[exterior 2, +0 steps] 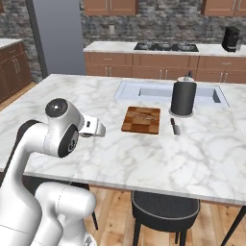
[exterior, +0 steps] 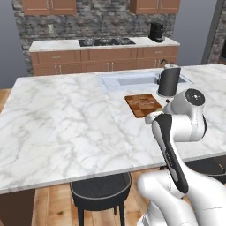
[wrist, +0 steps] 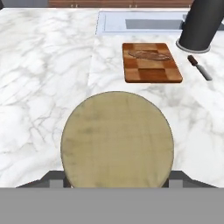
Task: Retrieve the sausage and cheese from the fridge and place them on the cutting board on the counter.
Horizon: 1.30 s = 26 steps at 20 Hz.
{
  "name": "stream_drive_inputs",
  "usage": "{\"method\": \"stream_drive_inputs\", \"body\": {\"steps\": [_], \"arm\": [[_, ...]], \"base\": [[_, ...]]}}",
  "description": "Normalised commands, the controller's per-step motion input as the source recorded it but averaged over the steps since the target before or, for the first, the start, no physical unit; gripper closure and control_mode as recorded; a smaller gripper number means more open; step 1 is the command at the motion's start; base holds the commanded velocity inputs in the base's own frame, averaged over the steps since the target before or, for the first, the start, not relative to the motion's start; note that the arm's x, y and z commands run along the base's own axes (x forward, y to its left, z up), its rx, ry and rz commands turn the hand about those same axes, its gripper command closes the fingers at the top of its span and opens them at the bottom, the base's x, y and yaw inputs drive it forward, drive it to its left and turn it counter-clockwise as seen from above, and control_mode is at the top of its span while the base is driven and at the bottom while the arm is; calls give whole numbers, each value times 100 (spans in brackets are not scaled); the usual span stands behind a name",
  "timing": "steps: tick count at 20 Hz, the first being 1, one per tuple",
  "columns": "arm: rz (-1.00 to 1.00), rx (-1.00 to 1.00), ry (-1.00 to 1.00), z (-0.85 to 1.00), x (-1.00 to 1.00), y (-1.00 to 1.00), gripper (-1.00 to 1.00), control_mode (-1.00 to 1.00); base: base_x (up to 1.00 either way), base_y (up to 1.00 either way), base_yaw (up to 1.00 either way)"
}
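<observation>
**Gripper** [wrist: 116, 177]: jaws spread wide and closed on the cheese. Only the outer edges of the fingers show, one on either side of it. In the right base view the hand [exterior 2: 92, 128] sits over the near part of the counter.

**Cheese** [wrist: 116, 140]: tan-yellow, with a round face turned to the hand camera. It sits between the jaws and spans the whole gap.

**Counter** [wrist: 43, 78]: white marble with grey veins, lying below and ahead of the jaws.

**Cutting board** [wrist: 151, 62]: reddish-brown chequered wood, flat on the counter. It is ahead of the jaws, slightly to their right in the hand view, and well apart from them.

**Brownish shape** [wrist: 148, 54]: long and lying on the far half of the board. Whether it is the sausage cannot be told.

**Knife** [wrist: 200, 68]: dark handle and grey blade, on the counter just right of the board and farther right of the jaws.

**Dark cylinder** [wrist: 201, 26]: upright on a round base, beyond the knife and well ahead-right of the jaws.

**Sink** [wrist: 144, 24]: set into the counter beyond the board, far ahead of the jaws.

**Stool** [exterior 2: 166, 206]: dark round seat on the floor under the counter's near edge.
</observation>
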Motion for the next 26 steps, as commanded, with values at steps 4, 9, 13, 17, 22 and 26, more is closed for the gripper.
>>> {"method": "stream_drive_inputs", "body": {"steps": [4, 9, 13, 17, 22, 26], "arm": [[0, 0, 0, 0, 0, 0, 100, 100], [0, 0, 0, 0, 0, 0, 100, 100], [0, 0, 0, 0, 0, 0, 100, 100], [0, 0, 0, 0, 0, 0, 100, 100], [0, 0, 0, 0, 0, 0, 100, -100], [0, 0, 0, 0, 0, 0, 100, -100]], "base": [[84, -2, -3], [0, 0, 0], [0, 0, 0], [0, 0, 0], [0, 0, 0], [0, 0, 0]]}}
